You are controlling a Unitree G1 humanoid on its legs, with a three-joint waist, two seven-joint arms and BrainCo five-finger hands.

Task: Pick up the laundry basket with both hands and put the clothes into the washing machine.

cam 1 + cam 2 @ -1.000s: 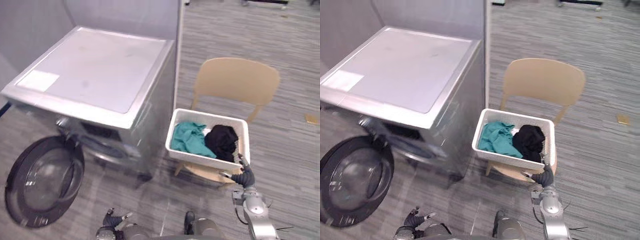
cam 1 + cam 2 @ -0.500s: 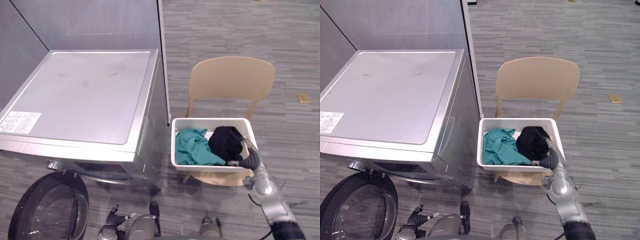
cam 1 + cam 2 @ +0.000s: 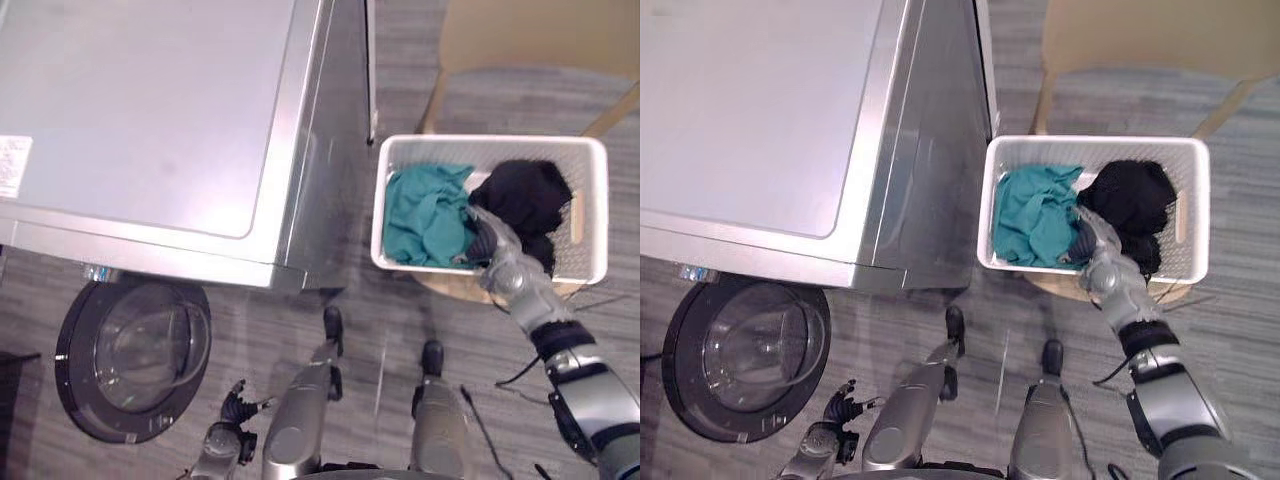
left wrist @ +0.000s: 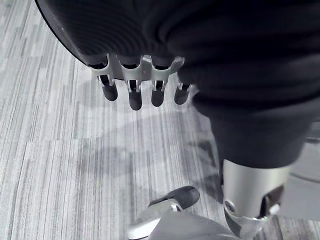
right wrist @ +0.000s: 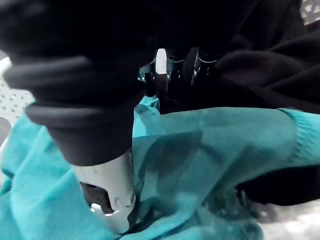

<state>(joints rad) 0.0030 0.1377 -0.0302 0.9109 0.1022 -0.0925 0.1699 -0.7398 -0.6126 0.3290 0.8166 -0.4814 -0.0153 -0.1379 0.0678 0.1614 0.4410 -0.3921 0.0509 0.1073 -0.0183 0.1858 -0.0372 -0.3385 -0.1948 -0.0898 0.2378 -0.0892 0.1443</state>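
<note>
Right hand [image 3: 495, 255] down inside the white laundry basket [image 3: 490, 141], shoved in where the black garment [image 3: 520, 190] meets the teal garment [image 3: 425, 215]; can't tell its grip. Left hand [image 3: 222, 440] low and near, by the swung-out washer door [image 3: 130, 360], slack and empty. Found the basket on a tan chair [image 3: 520, 30], just right of the washing machine [image 3: 150, 110]. Looks light and stiff, so probably best grabbed at both end walls. Expect floppy, snaggy clothes. Counted one basket, two garments.
</note>
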